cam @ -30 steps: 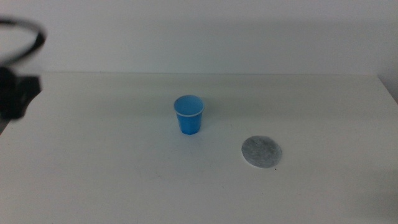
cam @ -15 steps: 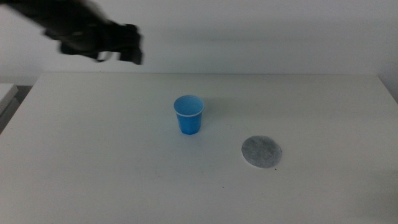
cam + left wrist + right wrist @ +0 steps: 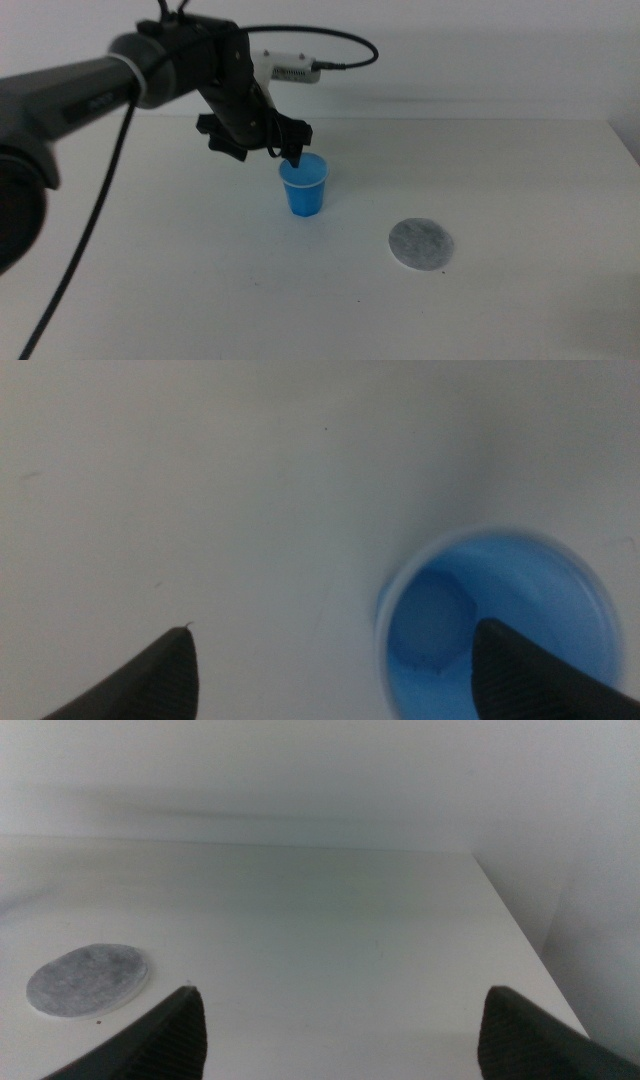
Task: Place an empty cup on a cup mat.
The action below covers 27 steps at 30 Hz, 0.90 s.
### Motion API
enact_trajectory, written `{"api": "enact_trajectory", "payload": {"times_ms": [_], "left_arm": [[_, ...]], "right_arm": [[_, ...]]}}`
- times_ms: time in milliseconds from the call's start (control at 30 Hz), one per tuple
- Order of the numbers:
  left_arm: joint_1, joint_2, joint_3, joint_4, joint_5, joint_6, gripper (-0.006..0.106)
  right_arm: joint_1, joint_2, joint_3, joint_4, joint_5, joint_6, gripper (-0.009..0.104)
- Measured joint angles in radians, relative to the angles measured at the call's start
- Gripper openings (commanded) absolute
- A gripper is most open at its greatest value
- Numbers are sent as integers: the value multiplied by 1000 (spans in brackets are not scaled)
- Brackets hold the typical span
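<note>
- The cup (image 3: 304,186) stood upright on the table (image 3: 150,260), mouth up and empty as far as its blue inside showed, with its long axis vertical.
- The mat (image 3: 421,245) lay flat on the table, well apart from the cup, on the side toward the right arm and nearer the camera; nothing rested on it.
- The left gripper (image 3: 270,140) hung just above the cup's rim on the side away from the mat, its jaws spread wide and holding nothing.
- In the left wrist view the cup (image 3: 497,622) was off-centre between the jaws: one jaw tip sat over the mouth, the other over bare table well to the cup's side.
- So, in my judgement, the cup lay below and toward one jaw; the gripper needed to only lower before it could close astride the wall.
- The left arm was plainly the nearer one to the cup.
- The right gripper (image 3: 340,1050) waited out of the middle view, open and empty, looking across the table with the mat (image 3: 88,978) ahead of it, off to one side.
- The task looked barely begun: no grasp yet, and the cup was not on the mat.
</note>
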Motion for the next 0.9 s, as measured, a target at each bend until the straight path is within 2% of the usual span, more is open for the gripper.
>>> {"api": "enact_trajectory", "payload": {"times_ms": [200,300,400,567,900], "left_arm": [[0,65,-5,-45,-55,-8,93],[0,80,-5,-57,-57,-8,82],[0,85,-5,-62,-47,-8,58],[0,85,-5,-91,-32,-8,-2],[-81,-17,-5,-130,-11,-7,-2]], "right_arm": [[0,0,0,0,0,0,93],[0,0,0,0,0,0,93],[0,0,0,0,0,0,93],[0,0,0,0,0,0,93],[0,0,0,0,0,0,93]]}}
